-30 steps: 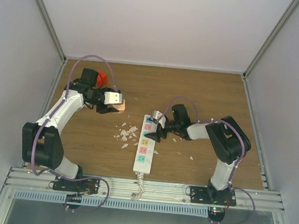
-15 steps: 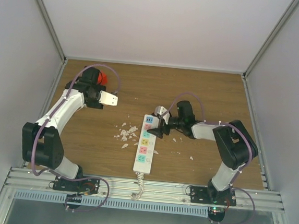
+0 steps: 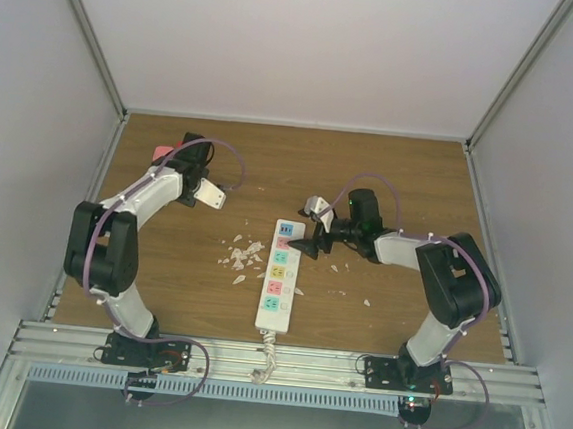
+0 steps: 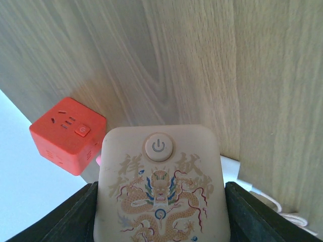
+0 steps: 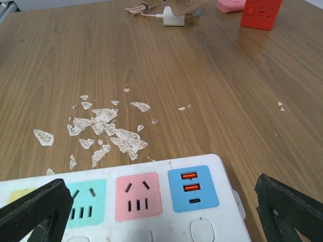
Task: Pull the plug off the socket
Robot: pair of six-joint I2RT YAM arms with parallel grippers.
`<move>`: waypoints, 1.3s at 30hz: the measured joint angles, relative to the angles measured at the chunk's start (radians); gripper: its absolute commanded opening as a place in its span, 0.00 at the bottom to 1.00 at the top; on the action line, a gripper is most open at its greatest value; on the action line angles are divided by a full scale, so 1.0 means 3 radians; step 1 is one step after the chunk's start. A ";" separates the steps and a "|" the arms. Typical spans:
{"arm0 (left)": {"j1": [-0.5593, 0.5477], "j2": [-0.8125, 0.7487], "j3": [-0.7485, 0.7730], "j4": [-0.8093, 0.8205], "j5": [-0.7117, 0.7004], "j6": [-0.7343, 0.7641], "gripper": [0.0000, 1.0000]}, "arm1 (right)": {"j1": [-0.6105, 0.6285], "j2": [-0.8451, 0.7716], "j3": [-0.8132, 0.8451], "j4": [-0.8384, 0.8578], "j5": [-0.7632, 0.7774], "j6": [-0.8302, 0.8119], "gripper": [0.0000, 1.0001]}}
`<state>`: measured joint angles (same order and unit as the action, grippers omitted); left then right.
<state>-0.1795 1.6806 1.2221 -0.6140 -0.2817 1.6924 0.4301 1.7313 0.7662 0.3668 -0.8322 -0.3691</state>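
We see the left gripper (image 4: 161, 217) clamped on a cream plug (image 4: 160, 171) with a dragon print, its lower edge cut off and its prongs hidden, near a red cube (image 4: 65, 136) at the table's (image 3: 390, 173) far left. The socket (image 3: 279, 274) lies mid-table, cord toward the arms. The right gripper (image 5: 161, 201) stands wide open astride its far end — contact unclear to us.

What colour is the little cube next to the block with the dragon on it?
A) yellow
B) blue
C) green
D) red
D: in the left wrist view the cube sitting just beside the dragon block is bright red, with socket holes on its top face.
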 measured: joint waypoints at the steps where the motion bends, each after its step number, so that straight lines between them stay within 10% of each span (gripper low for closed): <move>1: -0.0008 0.0046 -0.0008 0.0048 -0.0067 0.0046 0.26 | -0.0009 0.0000 0.0000 -0.0001 -0.0003 0.0003 1.00; 14: -0.0043 0.0609 0.0005 0.0526 -0.0547 0.0473 0.33 | -0.0107 -0.0013 -0.0001 -0.0003 -0.0058 0.0027 1.00; 26: -0.0093 0.0783 0.0085 0.0717 -0.0724 0.0575 0.71 | -0.0212 -0.0014 -0.0001 -0.0003 -0.0117 0.0027 1.00; 39: -0.0104 0.0799 0.0272 0.0607 -0.0587 0.0369 0.80 | -0.0223 -0.0085 -0.0001 -0.0076 -0.0090 0.0034 1.00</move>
<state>-0.2108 1.9202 1.3037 -0.4320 -0.4580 1.8030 0.3634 1.7058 0.7658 0.3439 -0.8593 -0.3588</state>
